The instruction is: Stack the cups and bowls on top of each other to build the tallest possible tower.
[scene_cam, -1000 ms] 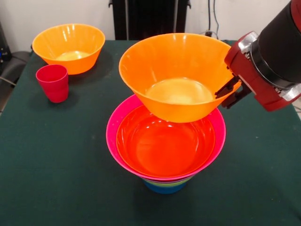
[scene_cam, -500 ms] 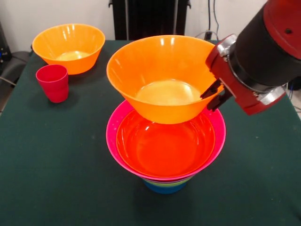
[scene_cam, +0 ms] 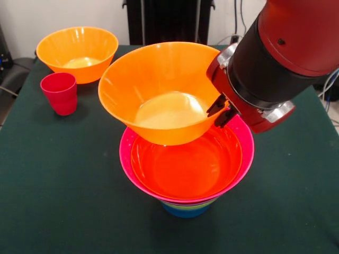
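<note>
**Yellow-orange bowl over the tower, not yet seated**

My claw (scene_cam: 221, 110) is pinched on the rim of the large yellow-orange bowl (scene_cam: 159, 92), right of frame centre. The bowl hangs tilted, its mouth leaning toward the upper left. Its underside sits just above the wide orange bowl (scene_cam: 185, 166) that tops the tower (scene_cam: 186, 174); I cannot tell whether the two touch.

Step in hand, as I judge it: placing this bowl as the next layer. The tower stands at lower centre, the orange bowl nested in the pink bowl (scene_cam: 127, 153), a small blue base (scene_cam: 185, 210) showing beneath.

Next move calls for levelling the bowl, bringing it over the tower's middle (it sits up and left of it now), lowering it, and only then letting go. Released tilted, it could slide off or rock the stack on that narrow base.

Left to stack: a second yellow-orange bowl (scene_cam: 77, 53) at upper left, the red cup (scene_cam: 60, 93) just below it.

Surface: dark green cloth-covered table (scene_cam: 58, 190). Room: pale wall at the top edge, the dark pedestal (scene_cam: 167, 21) at top centre, cables at upper right.
</note>
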